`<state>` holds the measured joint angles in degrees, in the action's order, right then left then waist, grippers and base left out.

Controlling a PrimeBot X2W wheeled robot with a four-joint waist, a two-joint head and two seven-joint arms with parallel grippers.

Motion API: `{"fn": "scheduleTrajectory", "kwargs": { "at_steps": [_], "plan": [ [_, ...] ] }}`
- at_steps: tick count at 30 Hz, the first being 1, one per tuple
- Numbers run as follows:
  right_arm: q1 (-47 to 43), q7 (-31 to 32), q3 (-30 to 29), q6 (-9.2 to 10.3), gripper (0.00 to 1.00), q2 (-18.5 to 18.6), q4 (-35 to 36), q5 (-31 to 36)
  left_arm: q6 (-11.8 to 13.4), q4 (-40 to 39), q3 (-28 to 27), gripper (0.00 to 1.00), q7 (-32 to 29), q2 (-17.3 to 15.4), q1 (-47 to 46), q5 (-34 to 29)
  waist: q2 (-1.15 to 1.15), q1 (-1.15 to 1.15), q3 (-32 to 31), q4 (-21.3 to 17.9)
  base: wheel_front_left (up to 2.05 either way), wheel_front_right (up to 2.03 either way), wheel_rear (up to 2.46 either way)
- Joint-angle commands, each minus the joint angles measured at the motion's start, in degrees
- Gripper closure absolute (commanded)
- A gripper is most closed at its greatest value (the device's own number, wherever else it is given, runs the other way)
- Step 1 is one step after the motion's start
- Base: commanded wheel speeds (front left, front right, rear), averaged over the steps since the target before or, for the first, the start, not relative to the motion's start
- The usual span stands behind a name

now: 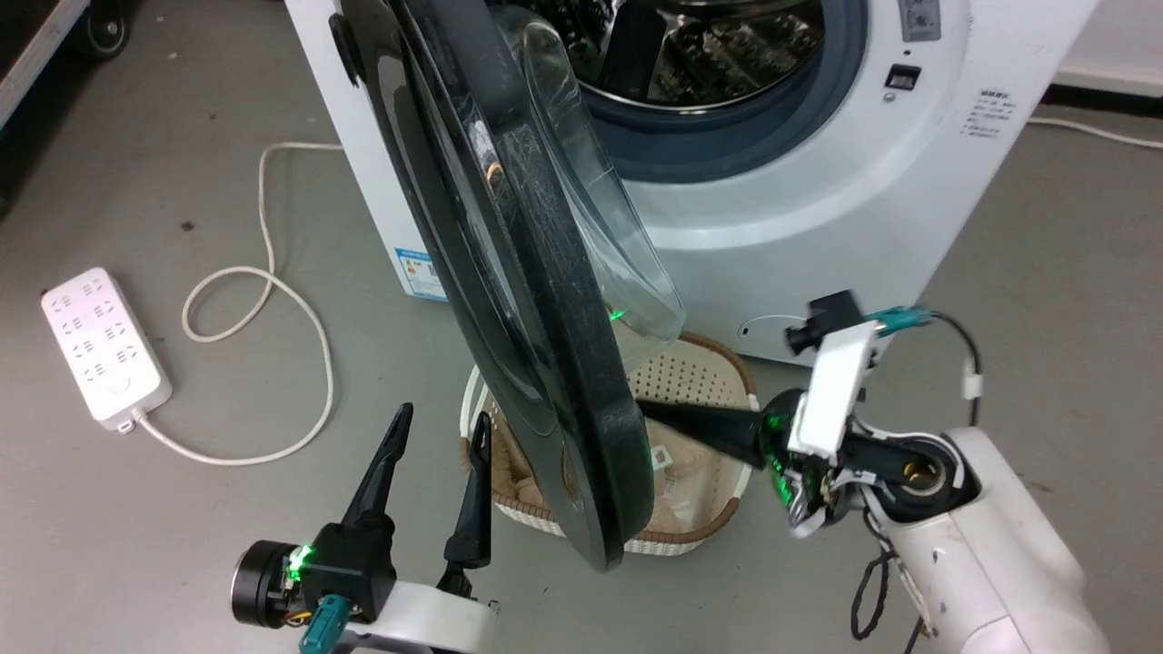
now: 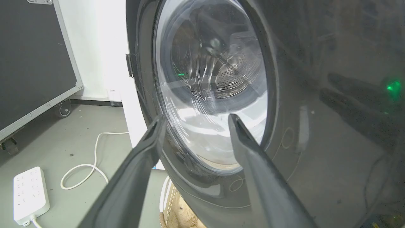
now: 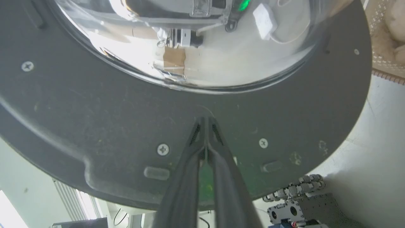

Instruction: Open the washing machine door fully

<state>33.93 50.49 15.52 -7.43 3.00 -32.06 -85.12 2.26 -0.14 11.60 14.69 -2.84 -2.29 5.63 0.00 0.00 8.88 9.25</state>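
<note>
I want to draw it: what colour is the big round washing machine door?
Glossy black door, clear glass centre; left wrist view shows it best.

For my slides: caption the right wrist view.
Shut right gripper touching the inner face of the washing machine door, below its glass bowl.

I see a white power strip on the grey floor, its cable looped beside it. A pale woven basket holds what looks like beige cloth. A black wheeled case stands well apart.

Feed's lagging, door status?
Left gripper open beside round glossy black door. Right gripper shut, tips at its inner face. Door part open. White perforated basket beneath.
</note>
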Motion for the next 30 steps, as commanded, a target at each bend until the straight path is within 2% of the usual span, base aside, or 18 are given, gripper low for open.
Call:
{"fn": "scheduleTrajectory", "kwargs": {
  "at_steps": [1,2,4,6,12,14,16,18,21,26,30],
  "plan": [
    [-1.2,-2.1,-0.8,-0.06,0.04,-0.1,0.1,0.6,-0.2,0.1,-0.1,0.00,0.3,0.0,0.8,-0.3,0.00,0.00,-0.5,-0.4,0.00,0.00,0.00],
    [-1.3,-3.4,-1.4,-0.06,0.00,0.0,0.2,1.1,-0.2,0.2,-0.1,0.00,0.3,0.0,0.9,-0.3,0.00,0.00,-0.9,-0.7,0.00,0.00,0.00],
    [-1.8,-7.0,-2.8,-0.06,0.00,1.2,1.9,3.1,-0.3,0.3,-0.4,0.00,0.3,0.0,1.3,-0.4,0.00,0.00,-1.7,-1.2,0.00,0.00,0.00],
    [-2.7,-12.4,-3.3,-0.06,0.00,4.1,5.6,8.1,-0.6,0.5,-0.7,0.00,0.3,0.0,1.6,-0.7,0.00,0.00,-2.4,-1.6,0.00,0.00,0.00],
    [-10.0,-36.5,1.7,-0.06,0.00,16.6,18.5,31.5,-1.4,1.0,-2.3,0.00,0.3,0.0,1.8,-0.5,0.00,0.00,-5.0,-2.7,0.00,0.00,0.00],
    [-12.9,-44.5,1.4,-0.06,0.00,18.9,19.4,38.4,-1.4,1.2,-3.0,0.00,0.3,0.0,2.2,-0.1,0.00,0.00,-6.0,-3.4,0.00,0.00,0.00],
    [-15.4,-51.4,2.0,-0.06,0.00,21.0,20.0,48.1,-1.4,2.3,-3.8,0.00,0.3,0.0,3.1,0.6,0.00,0.00,-6.6,-4.2,0.00,0.00,0.00],
    [-18.1,-57.3,-0.2,-0.06,0.00,20.2,20.0,56.4,-1.7,3.1,-4.2,0.00,0.3,0.0,3.2,0.7,0.00,0.00,-7.1,-4.8,0.00,0.00,0.00],
    [-22.5,-62.4,-6.8,-0.06,0.00,15.3,21.1,64.7,-2.2,3.2,-4.7,0.00,0.3,0.0,3.3,0.4,0.00,0.00,-7.8,-5.5,0.00,0.00,0.00],
    [-30.2,-64.5,-13.7,-0.06,0.00,6.7,26.2,75.3,-2.6,2.4,-5.4,0.00,0.3,0.0,3.9,0.5,0.00,0.00,-8.1,-6.4,0.00,0.00,0.00],
    [-35.6,-65.1,-17.4,-0.06,0.00,2.1,29.5,80.9,-3.0,2.2,-5.3,0.00,0.3,0.0,4.1,0.5,0.00,0.00,-8.2,-6.5,0.00,0.00,0.00]
  ]
}}
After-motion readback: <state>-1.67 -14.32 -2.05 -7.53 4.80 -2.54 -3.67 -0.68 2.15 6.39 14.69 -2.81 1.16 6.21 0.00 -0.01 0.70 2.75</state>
